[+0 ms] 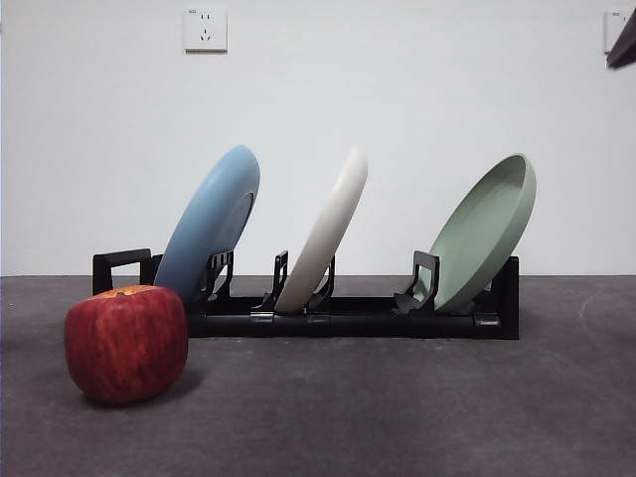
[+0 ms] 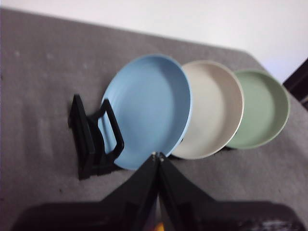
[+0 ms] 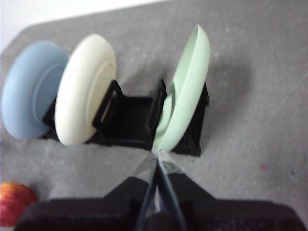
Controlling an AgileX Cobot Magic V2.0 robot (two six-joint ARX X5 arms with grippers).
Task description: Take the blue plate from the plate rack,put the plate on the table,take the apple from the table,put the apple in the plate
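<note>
The blue plate (image 1: 212, 227) leans in the left slot of the black plate rack (image 1: 348, 320). The left wrist view shows its face (image 2: 149, 108), with the rack's end loop (image 2: 94, 137) beside it. The dark red apple (image 1: 126, 343) sits on the grey table (image 1: 397, 417) in front of the rack's left end, and shows at the edge of the right wrist view (image 3: 14, 202). My left gripper (image 2: 158, 156) hangs shut and empty, high above and short of the blue plate. My right gripper (image 3: 157, 156) is shut and empty too, raised near the green plate's side of the rack.
A cream-white plate (image 1: 328, 234) stands in the rack's middle slot and a pale green plate (image 1: 484, 234) in its right slot. A dark arm tip (image 1: 624, 40) shows at the top right corner. A white wall with a socket (image 1: 205, 30) rises behind the table.
</note>
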